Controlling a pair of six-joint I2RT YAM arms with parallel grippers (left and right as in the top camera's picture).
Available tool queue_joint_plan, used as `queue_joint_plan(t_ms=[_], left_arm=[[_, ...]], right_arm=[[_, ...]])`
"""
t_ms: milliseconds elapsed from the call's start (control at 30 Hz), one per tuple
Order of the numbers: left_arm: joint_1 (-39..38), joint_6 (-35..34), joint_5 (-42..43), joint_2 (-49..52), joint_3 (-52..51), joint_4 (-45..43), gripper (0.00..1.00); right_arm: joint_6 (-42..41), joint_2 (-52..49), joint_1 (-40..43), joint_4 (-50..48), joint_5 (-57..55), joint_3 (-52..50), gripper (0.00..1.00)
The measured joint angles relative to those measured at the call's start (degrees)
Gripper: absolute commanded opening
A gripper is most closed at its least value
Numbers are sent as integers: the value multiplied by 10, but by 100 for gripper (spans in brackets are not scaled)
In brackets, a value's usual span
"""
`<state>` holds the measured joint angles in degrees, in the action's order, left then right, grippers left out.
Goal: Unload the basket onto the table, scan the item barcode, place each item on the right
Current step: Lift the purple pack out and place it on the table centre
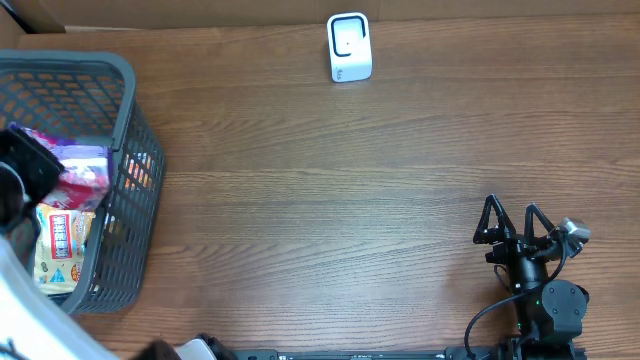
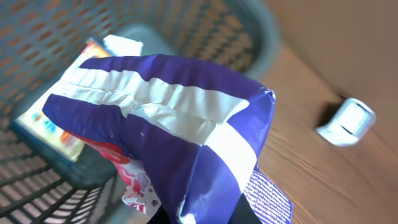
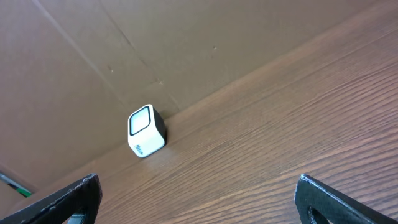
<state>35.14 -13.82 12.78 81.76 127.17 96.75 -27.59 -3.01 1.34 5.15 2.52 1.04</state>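
Observation:
A purple bag with white stripes (image 2: 186,124), the item, fills the left wrist view, and my left gripper (image 2: 217,213) is shut on its lower end. It hangs above the grey mesh basket (image 2: 56,186). No barcode shows on the bag, only a block of small print. From overhead, the left gripper (image 1: 25,165) is over the basket (image 1: 120,90) at the table's left edge. The white scanner (image 1: 349,47) stands at the far middle of the table, also visible as the scanner (image 2: 347,121) and the scanner (image 3: 146,132). My right gripper (image 1: 515,225) rests open and empty at the front right.
The basket holds other snack packs, among them a yellow one (image 1: 62,240). A cardboard wall (image 3: 155,43) runs behind the scanner. Bare wooden table (image 1: 320,200) lies between the basket, the scanner and the right arm.

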Motion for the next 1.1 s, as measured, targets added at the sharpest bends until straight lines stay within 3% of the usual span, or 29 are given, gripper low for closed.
queue_joint_plan(t_ms=[167,367,467,667,833,933,1033,1067,1100], left_arm=[[-83,12,29,-66,0,2,4],[-240,35,38,-85,-31,-2,4],[-315,40,25,-83,-115,-42,4],[-452,36,0,-49,-373,-218,4],[-543,-7,-23,-20,-564,-349,4],[-574,-32,-30,0,-624,-400,4],[-600,-54,-33,30,-644,-413,60],[-610,-59,-35,40,-644,-422,92],[-612,-61,-35,42,-644,-424,100]], right_arm=[[0,0,0,0,0,0,100],[0,0,0,0,0,0,100],[0,0,0,0,0,0,100],[0,0,0,0,0,0,100],[0,0,0,0,0,0,100],[0,0,0,-1,0,0,100],[0,0,0,0,0,0,100],[0,0,0,0,0,0,100],[0,0,0,0,0,0,100]])
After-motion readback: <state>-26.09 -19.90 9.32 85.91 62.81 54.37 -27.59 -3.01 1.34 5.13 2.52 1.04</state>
